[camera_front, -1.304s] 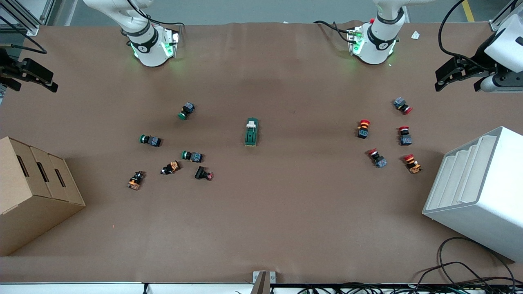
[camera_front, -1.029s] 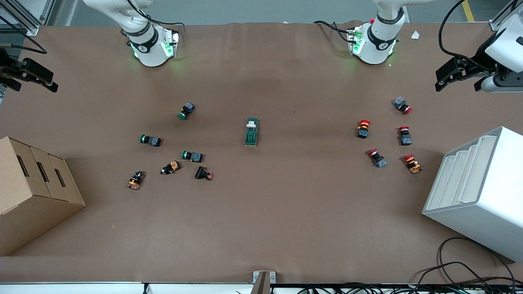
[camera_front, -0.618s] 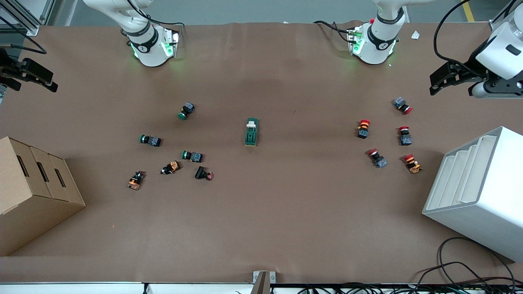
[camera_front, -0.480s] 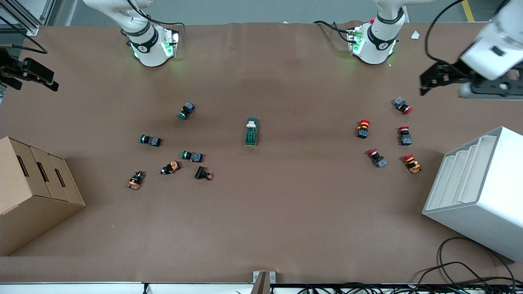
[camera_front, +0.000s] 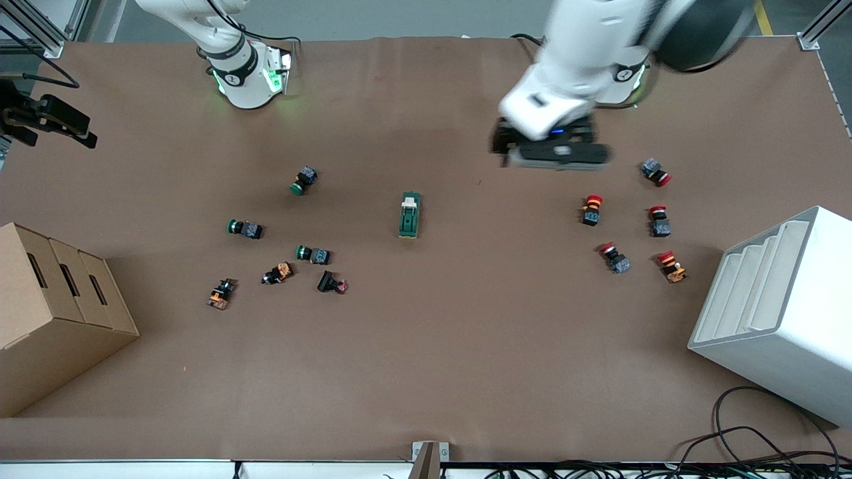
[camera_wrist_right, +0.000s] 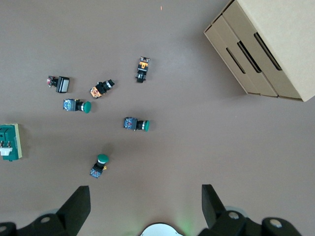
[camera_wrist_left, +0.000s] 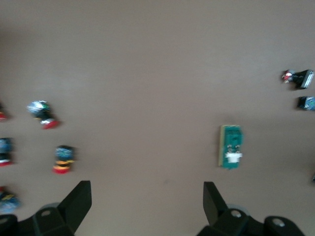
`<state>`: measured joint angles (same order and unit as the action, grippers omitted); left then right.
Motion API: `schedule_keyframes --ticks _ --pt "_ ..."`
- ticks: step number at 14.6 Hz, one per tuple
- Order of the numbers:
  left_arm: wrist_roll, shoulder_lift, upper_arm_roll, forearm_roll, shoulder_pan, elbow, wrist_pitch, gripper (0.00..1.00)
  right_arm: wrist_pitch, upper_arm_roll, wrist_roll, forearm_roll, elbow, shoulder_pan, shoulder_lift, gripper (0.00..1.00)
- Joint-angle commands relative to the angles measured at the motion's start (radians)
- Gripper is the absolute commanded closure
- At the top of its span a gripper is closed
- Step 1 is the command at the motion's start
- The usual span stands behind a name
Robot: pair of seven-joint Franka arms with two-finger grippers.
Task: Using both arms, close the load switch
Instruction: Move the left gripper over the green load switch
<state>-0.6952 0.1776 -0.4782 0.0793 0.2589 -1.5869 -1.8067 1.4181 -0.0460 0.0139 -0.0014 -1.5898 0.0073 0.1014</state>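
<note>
Cardboard box (camera_front: pixel 56 313) slots empty-looking, left gripper (camera_wrist_left: pixel 147 209) open, right gripper (camera_wrist_right: pixel 146 206) open, waiting

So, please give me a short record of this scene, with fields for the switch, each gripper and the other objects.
load switch: lies mid-table, cream lever end toward the bases, untouched
left gripper: in the air, fingers open, over bare table between the load switch and the red-capped buttons
right gripper: waits at the table's edge, fingers open
green-capped buttons: toward the right arm's end
cardboard box: same end
</note>
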Motion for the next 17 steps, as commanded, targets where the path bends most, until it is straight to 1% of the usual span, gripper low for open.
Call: schedule_keyframes --ticks 1,4,7,8,10,12,14,15,17 --pt "-0.178 0.114 0.003 0.103 0.119 0.008 -0.104 0.00 -0.014 0.008 0.005 -0.009 -0.001 -0.012 0.005 0.00" --pt "-0.392 0.238 0.003 0.274 0.230 0.007 -0.210 0.00 -0.013 0.002 0.000 0.004 0.028 -0.021 -0.020 0.00" --pt "-0.599 0.330 0.003 0.448 0.318 0.005 -0.235 0.00 0.002 0.000 -0.003 0.004 0.031 -0.020 -0.035 0.00" --pt "-0.674 0.367 0.003 0.509 0.342 0.005 -0.243 0.00 0.019 0.000 -0.005 0.004 0.033 -0.020 -0.054 0.00" --pt "-0.835 0.387 0.003 0.598 0.390 -0.018 -0.290 0.00 0.050 0.000 -0.006 0.000 0.036 -0.020 -0.100 0.00" --pt "-0.978 0.408 0.003 0.722 0.416 -0.038 -0.306 0.00 0.073 0.000 -0.006 -0.005 0.037 -0.021 -0.109 0.00" --pt "-1.078 0.419 0.003 0.850 0.431 -0.064 -0.307 0.00 0.053 0.000 0.011 -0.003 0.031 -0.009 -0.130 0.00" --pt "-1.134 0.439 0.003 0.906 0.456 -0.064 -0.309 0.00 0.051 0.000 0.020 0.004 0.028 -0.006 -0.132 0.00" --pt "-1.251 0.461 0.003 1.005 0.471 -0.085 -0.309 0.00 0.071 0.006 0.108 0.012 -0.001 0.013 -0.150 0.00"
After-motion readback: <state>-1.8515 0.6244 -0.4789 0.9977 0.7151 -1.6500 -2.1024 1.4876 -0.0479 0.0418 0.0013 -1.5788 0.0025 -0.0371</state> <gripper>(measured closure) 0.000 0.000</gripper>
